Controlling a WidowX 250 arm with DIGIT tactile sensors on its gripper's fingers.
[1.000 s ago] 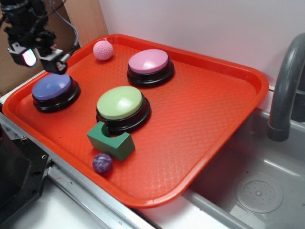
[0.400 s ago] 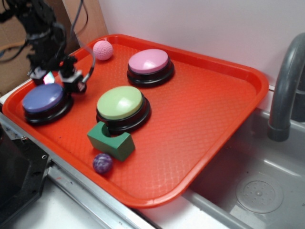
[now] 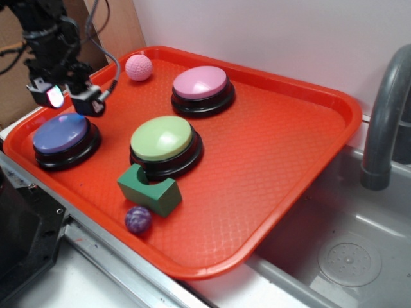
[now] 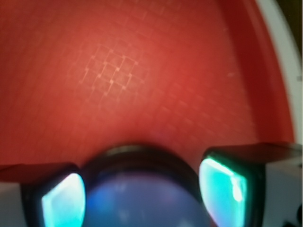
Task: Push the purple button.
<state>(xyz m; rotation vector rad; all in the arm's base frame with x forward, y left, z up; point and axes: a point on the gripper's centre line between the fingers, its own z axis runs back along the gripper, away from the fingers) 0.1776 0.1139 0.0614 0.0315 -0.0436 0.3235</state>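
Note:
The purple button, a bluish-purple dome on a black base, sits at the left end of the red tray. My gripper hovers just above the button's back edge, open, with nothing held. In the wrist view the purple button fills the lower middle, blurred, and its far rim shows between my two glowing fingertips. My gripper straddles that rim from above. I cannot tell whether it touches the dome.
On the tray also stand a green button, a pink button, a pink ball, a green block and a small marbled purple ball. A sink with a grey faucet lies to the right.
The gripper came down onto the purple button, then rose a little and shifted left. The button slid a short way toward the tray's front-left corner and stays there.

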